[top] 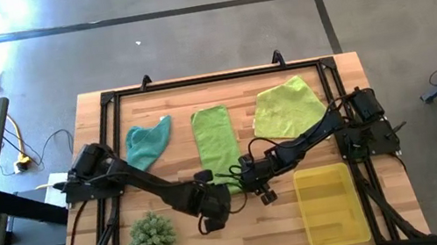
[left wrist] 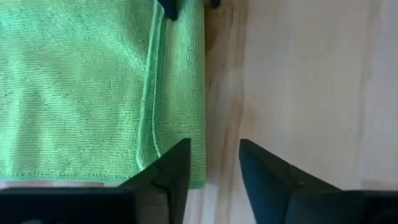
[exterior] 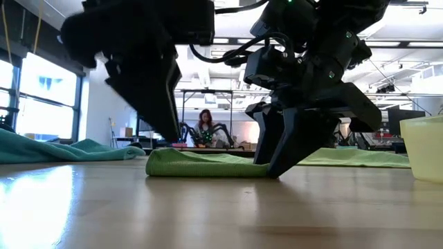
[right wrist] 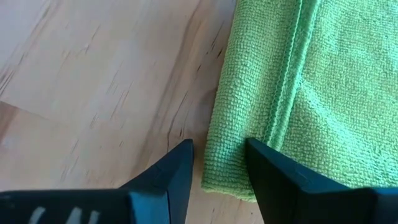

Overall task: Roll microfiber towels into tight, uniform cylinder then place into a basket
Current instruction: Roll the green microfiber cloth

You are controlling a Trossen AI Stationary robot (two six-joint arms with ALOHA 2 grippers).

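While both arms reach toward the middle of the table (top: 194, 242), the bright green towel (top: 214, 137) lies flat there, its long axis running from the far edge toward the near edge. The pale yellow-green towel (top: 287, 109) sits spread near the far right corner, the teal towel (top: 149, 143) crumpled toward the far left, and the basket (top: 332, 206) at the near right corner holds nothing visible. The left end effector (left wrist: 211, 168) and right end effector (right wrist: 219, 168) flank the bright green towel's near end at opposite corners, each with fingers apart and empty, straddling a corner's edge. The right stands nearer, the left still higher above the towel. Rolling likely starts from this near hem, toward the far edge.
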